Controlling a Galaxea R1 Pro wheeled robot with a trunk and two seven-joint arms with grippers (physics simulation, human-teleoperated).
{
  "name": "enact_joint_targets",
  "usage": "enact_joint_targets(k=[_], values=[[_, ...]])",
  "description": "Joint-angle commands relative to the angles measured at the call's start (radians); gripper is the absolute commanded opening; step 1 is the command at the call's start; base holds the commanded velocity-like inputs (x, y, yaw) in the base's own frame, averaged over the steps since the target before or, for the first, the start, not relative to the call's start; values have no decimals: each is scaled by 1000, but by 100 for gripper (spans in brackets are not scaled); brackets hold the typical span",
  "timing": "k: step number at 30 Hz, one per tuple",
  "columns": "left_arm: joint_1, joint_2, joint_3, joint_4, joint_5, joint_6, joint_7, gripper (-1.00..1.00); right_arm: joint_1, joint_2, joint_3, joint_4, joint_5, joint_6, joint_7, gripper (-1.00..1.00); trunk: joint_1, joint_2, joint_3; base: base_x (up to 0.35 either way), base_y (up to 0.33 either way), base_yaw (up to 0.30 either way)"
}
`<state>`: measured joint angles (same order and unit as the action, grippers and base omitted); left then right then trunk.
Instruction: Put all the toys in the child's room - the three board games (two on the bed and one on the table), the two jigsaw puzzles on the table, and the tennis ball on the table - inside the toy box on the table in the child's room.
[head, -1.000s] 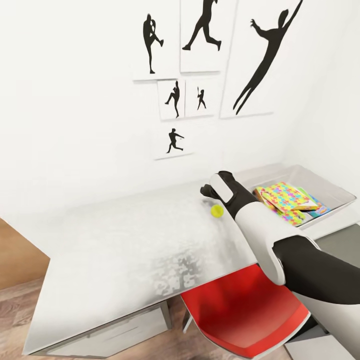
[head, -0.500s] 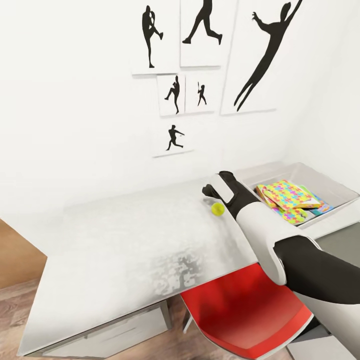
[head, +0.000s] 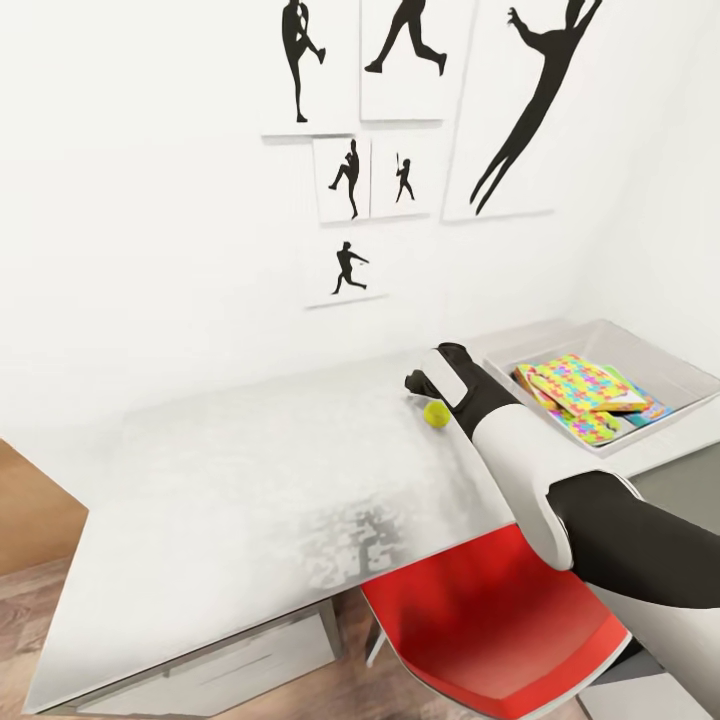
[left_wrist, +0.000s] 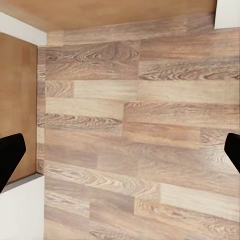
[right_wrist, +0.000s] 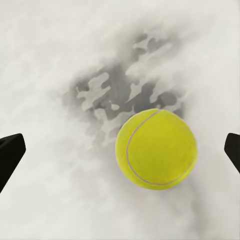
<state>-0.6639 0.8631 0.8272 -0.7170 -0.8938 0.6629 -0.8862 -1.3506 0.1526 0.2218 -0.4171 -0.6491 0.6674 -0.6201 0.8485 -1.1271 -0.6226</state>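
Your right gripper (right_wrist: 120, 150) hangs over the small yellow-green tennis ball (head: 435, 413), which sits on the long light-grey table top (head: 250, 470), left of the shallow light-grey toy box (head: 660, 365) at the table's far right end. The wrist camera shows the jaws wide apart, one dark fingertip (right_wrist: 10, 152) at each edge of the picture, and the ball (right_wrist: 156, 149) lies between them but off-centre, nearer one finger. Shift the gripper toward that side until the ball is midway, then come straight down and close slowly around its widest part; a round ball will likely roll or squirt out if one finger touches first. The box already holds the thin pastel jigsaw puzzle squares (head: 580, 385), so the ball looks like one of the last items. Your left gripper (left_wrist: 120, 150) hangs over the wooden plank floor (left_wrist: 130, 125), jaws apart and empty.
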Motion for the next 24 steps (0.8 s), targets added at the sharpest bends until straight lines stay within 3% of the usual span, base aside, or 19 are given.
enact_joint_targets(k=[1, 11, 19, 24], values=[[-2, 0, 3, 6, -7, 4, -1, 100, -1, -1, 8, -1, -10, 4, -8, 100, 4, -8, -4, 0, 0, 0], [-2, 0, 4, 26, -7, -32, 11, 100, -1, -1, 7, 0, -7, 6, -10, 100, 42, -78, -36, 0, 0, 0], [-2, 1, 4, 28, -8, -39, 13, 100, -1, 0, 5, 1, 48, 5, -10, 100, 73, -134, -61, 0, 0, 0], [-2, 1, 4, 28, -40, -41, 15, 100, -1, -1, 4, 1, 73, 5, -10, 100, 92, -169, -76, 0, 0, 0]])
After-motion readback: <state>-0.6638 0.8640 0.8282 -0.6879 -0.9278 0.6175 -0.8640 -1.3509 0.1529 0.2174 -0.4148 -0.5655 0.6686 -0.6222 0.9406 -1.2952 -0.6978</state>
